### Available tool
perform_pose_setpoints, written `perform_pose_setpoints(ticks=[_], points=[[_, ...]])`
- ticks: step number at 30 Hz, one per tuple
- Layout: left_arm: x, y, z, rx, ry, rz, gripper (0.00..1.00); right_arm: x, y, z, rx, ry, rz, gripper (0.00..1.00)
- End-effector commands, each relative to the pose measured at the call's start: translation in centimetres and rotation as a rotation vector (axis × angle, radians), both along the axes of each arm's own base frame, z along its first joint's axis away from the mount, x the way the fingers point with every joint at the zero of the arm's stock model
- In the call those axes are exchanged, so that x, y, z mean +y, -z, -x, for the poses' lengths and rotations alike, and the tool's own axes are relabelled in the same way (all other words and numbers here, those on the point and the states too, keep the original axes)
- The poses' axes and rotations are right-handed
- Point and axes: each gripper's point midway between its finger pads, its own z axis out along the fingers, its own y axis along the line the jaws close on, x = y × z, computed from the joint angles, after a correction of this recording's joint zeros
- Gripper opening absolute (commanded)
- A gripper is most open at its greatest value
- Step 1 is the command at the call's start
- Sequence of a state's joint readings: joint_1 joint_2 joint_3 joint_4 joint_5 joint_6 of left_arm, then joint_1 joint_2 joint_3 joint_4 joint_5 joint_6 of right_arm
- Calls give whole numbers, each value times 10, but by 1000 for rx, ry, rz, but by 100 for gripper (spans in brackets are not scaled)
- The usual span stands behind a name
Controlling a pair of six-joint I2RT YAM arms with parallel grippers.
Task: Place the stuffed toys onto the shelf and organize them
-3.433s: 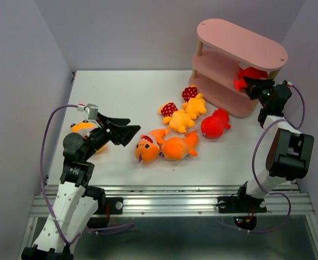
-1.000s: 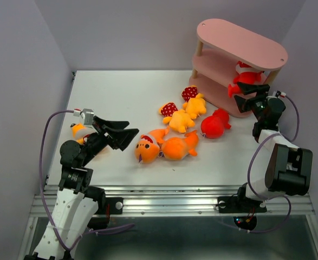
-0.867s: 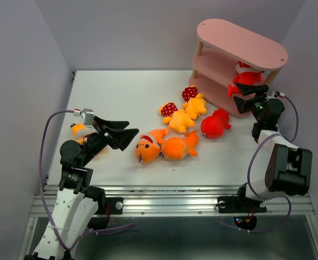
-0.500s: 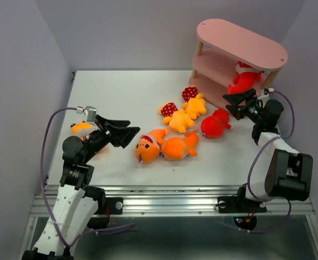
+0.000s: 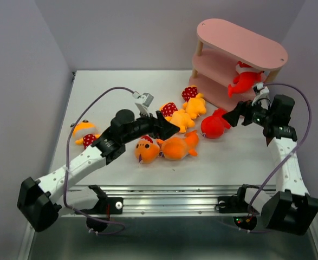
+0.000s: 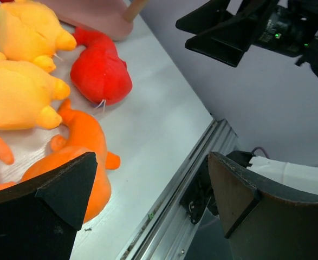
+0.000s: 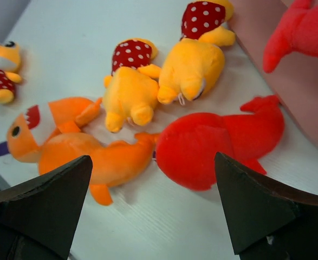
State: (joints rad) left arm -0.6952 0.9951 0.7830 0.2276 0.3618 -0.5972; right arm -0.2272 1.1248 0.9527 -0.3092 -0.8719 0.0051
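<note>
The pink shelf stands at the back right, and one red shark lies on its middle board. On the table a second red shark lies beside two orange sharks and two yellow figures. A third yellow figure lies alone at the left. My left gripper hangs open and empty over the orange sharks. My right gripper is open and empty just right of the table's red shark.
The white table is walled in by grey panels on three sides. A metal rail runs along its near edge. The left arm stretches across the front left of the table. The shelf's bottom board lies close behind the red shark.
The right gripper left the red shark on the shelf and drew back and left, toward the table's red shark. The left arm swung forward and right, over the orange sharks.
</note>
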Motion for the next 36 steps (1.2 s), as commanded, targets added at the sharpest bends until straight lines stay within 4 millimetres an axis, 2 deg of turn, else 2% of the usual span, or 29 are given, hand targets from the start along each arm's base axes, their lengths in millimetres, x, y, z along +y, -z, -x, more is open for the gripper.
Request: perform_pose_setpoints(ticks=[1, 2, 4, 5, 6, 7, 8, 10, 12, 16, 17, 18, 21, 22, 23, 24, 28, 32, 33, 36], points=[[-34, -18, -22, -71, -57, -30, 94, -33, 17, 22, -71, 107, 276, 100], [-46, -17, -17, -73, -31, -32, 94, -38, 18, 24, -79, 132, 300, 100], [-66, -13, -26, -83, -17, -37, 94, -51, 24, 26, -77, 191, 353, 100], [-80, 1, -26, -78, 3, -63, 94, -53, 27, 28, -72, 201, 359, 100], [-89, -8, -31, -143, 6, -63, 94, -52, 35, 30, -53, 199, 357, 100], [-97, -5, -32, -176, 17, -82, 94, -55, 40, 31, -42, 205, 355, 100], [-115, 5, -30, -202, 51, -112, 94, -52, 45, 31, -35, 187, 342, 100], [-131, 9, -35, -330, 70, -165, 95, -58, 55, 34, -12, 204, 318, 100], [-151, 26, -41, -388, 93, -230, 96, -65, 54, 35, -14, 222, 303, 100], [-176, 57, -62, -485, 128, -341, 98, -71, 55, 37, -6, 237, 279, 100], [-182, 75, -68, -481, 139, -376, 98, -77, 55, 37, -3, 258, 277, 100], [-190, 69, -71, -490, 141, -364, 98, -78, 54, 37, -3, 264, 270, 100], [-209, 74, -87, -486, 126, -373, 98, -83, 52, 39, -2, 282, 255, 100], [-211, 82, -95, -470, 106, -403, 99, -82, 51, 39, -3, 278, 249, 100], [-216, 101, -101, -446, 105, -438, 99, -84, 51, 40, -4, 285, 247, 100], [-219, 95, -112, -431, 66, -453, 99, -84, 50, 40, -6, 285, 246, 100], [-235, 124, -134, -358, 29, -541, 99, -83, 50, 40, -3, 281, 229, 100], [-249, 161, -145, -292, 36, -619, 97, -85, 50, 41, -3, 287, 226, 100], [-245, 177, -144, -264, 42, -652, 97, -85, 50, 41, -3, 287, 226, 100], [-239, 196, -144, -223, 39, -702, 92, -84, 49, 41, -6, 284, 223, 100]])
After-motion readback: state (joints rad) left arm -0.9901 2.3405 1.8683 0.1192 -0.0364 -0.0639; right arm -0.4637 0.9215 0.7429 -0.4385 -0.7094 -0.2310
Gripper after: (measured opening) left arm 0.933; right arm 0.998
